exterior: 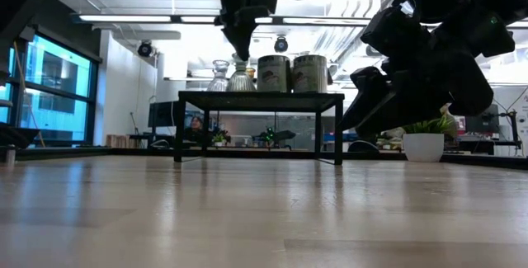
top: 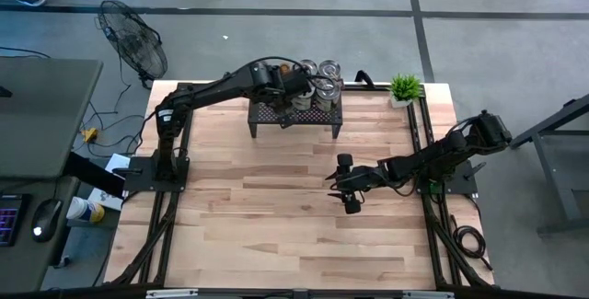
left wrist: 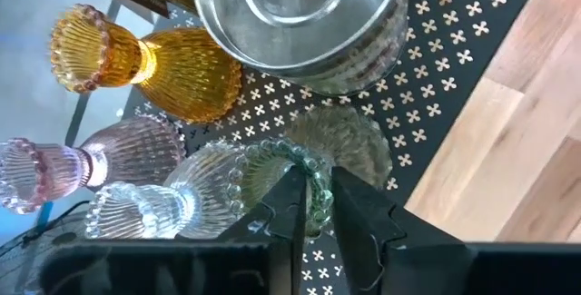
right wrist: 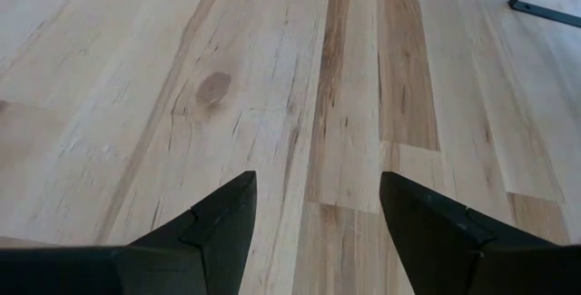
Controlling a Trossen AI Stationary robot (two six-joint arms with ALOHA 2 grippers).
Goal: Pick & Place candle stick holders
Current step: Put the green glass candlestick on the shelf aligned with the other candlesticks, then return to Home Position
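Closest to the front edge of the worktop (top: 276,216), the right gripper (top: 347,185) waits low over bare wood, its fingers (right wrist: 218,222) spread wide with nothing between them.

Farther back stands a small black mesh stand (top: 267,113), and all the candle stick holders in view are gathered on top of it. The left gripper (left wrist: 313,213) reaches over this stand from above. Its fingers are nearly together and pinch the beaded rim of a pale green holder (left wrist: 349,145), one finger inside the mouth and one outside, so it has hold of the glass by its lip. Just beside the green one are a clear ribbed holder (left wrist: 136,209), a pinkish one (left wrist: 54,163) and an amber one (left wrist: 177,68), packed close, some touching. Beyond them sits a wide jar with a silvery lid; the low view shows two such lidded jars (exterior: 290,73) side by side.

The glass pieces look light but brittle and smooth, so I judge a rim pinch workable only with gentle pressure; the beads give some purchase, yet the piece could swing or slip as it lifts. With neighbours this tight, a straight rise seems safest, lest the wide foot knock the clear one over.

At the far right corner a small potted plant (top: 404,88) stands apart.
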